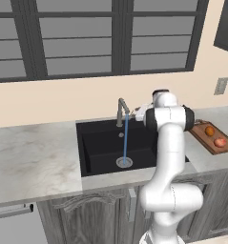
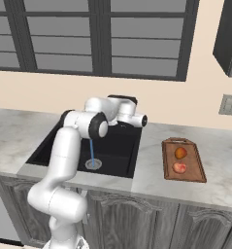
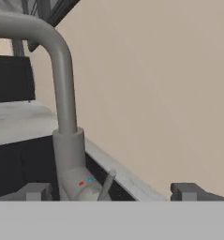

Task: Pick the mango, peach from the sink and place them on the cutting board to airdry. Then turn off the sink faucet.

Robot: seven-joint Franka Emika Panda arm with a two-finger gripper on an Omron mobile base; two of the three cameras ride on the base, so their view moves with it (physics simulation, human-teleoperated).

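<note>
Left base view, items left to right: marble counter; black sink with steel drain; sink faucet at the sink's back edge, a blue stream of water falling from its spout to the drain; my white arm rising in front of the sink's right side; cutting board on the counter to the right, bearing the mango at the far end and the peach just in front of it, the two close together.

Hand view, left to right: my left fingertip; the faucet's grey stem and base with a red and a blue dot and a thin lever; my right fingertip. My gripper stands with jaws wide apart, one each side of the faucet base, holding nothing.
</note>
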